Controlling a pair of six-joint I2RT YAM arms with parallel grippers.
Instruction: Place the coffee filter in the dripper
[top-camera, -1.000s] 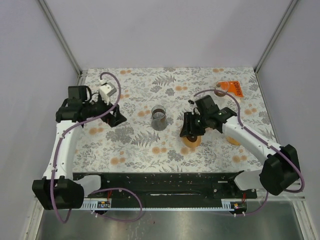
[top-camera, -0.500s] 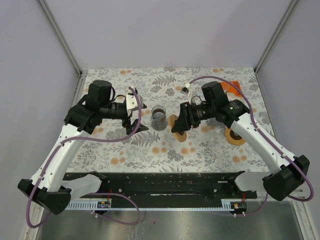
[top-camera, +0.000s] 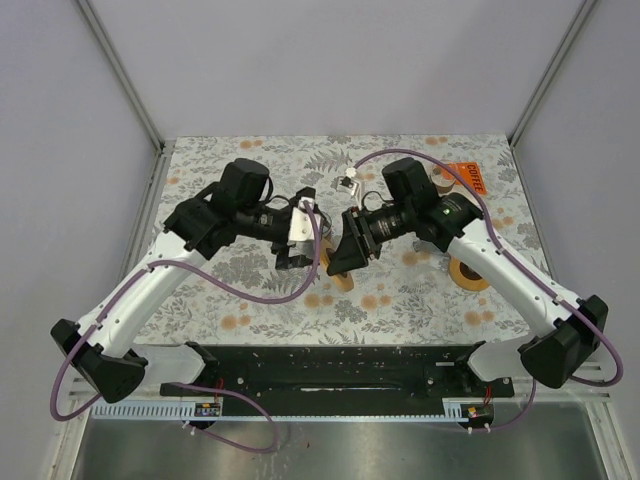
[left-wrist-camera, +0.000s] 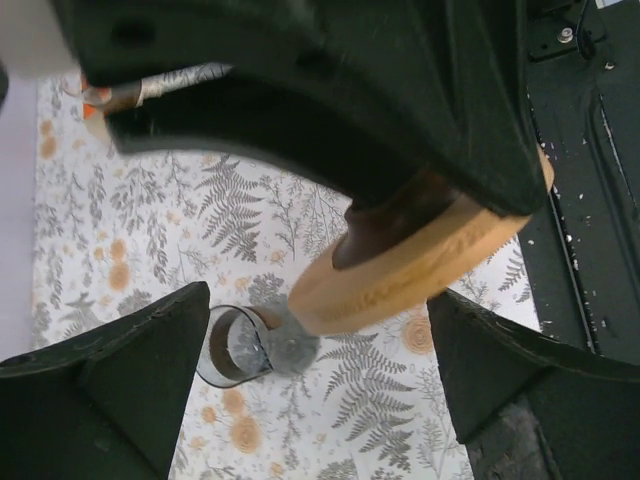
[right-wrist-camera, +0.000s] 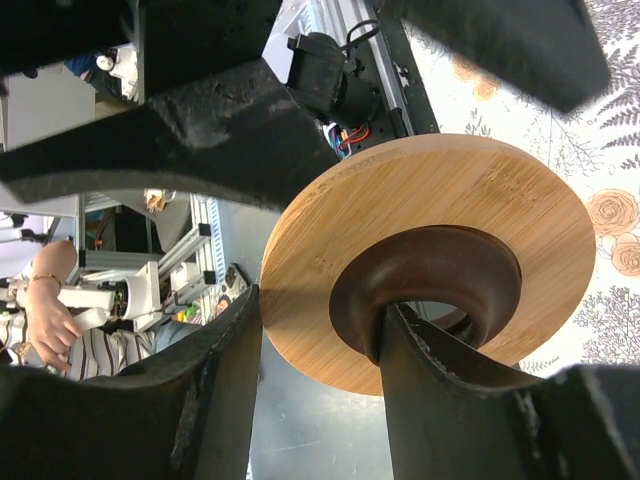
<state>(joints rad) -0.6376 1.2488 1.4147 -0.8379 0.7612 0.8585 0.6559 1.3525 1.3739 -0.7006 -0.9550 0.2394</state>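
Observation:
The dripper (right-wrist-camera: 440, 270), a bamboo disc with a dark brown funnel through its middle, is held tilted in the air by my right gripper (right-wrist-camera: 320, 370). One finger is inside the funnel and the other is outside the disc's rim. In the top view the right gripper (top-camera: 343, 265) holds the dripper (top-camera: 343, 281) at the table's centre. My left gripper (left-wrist-camera: 315, 400) is open and empty, right beside it (top-camera: 298, 250). The dripper (left-wrist-camera: 420, 260) hangs above a clear glass (left-wrist-camera: 238, 346) in the left wrist view. I see no coffee filter.
An orange bag marked COFFEE (top-camera: 462, 177) lies at the back right. A tan ring (top-camera: 468, 272) lies on the floral mat (top-camera: 420, 300) at the right. The black rail (top-camera: 330, 365) runs along the near edge. The two grippers are close together.
My right gripper has carried the dripper up and to the left towards the glass. My left arm has swung right from the table's left side to the centre.

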